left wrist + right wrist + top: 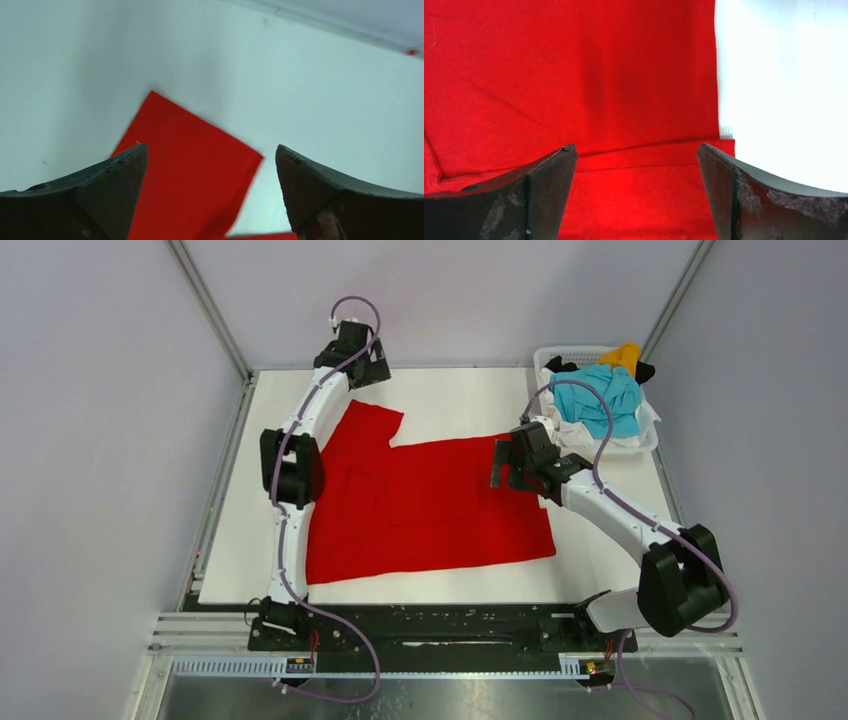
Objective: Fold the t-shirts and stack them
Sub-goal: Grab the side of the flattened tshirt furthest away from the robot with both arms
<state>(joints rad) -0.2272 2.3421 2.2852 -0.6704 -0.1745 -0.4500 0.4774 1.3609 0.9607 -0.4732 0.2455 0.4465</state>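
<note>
A large bright red t-shirt (420,505) lies spread flat on the white table (460,400), one sleeve (372,425) pointing to the far left. My left gripper (355,355) is open and empty at the table's far edge, above and beyond that sleeve, which shows between its fingers in the left wrist view (190,170). My right gripper (505,462) is open and empty, low over the shirt's far right part. The right wrist view shows a folded red edge (644,155) between its fingers (549,190).
A white plastic basket (645,440) stands at the far right corner, holding a turquoise shirt (600,400), a yellow-orange one (625,355), a black one (560,365) and white cloth (575,435). Grey walls and metal frame posts enclose the table.
</note>
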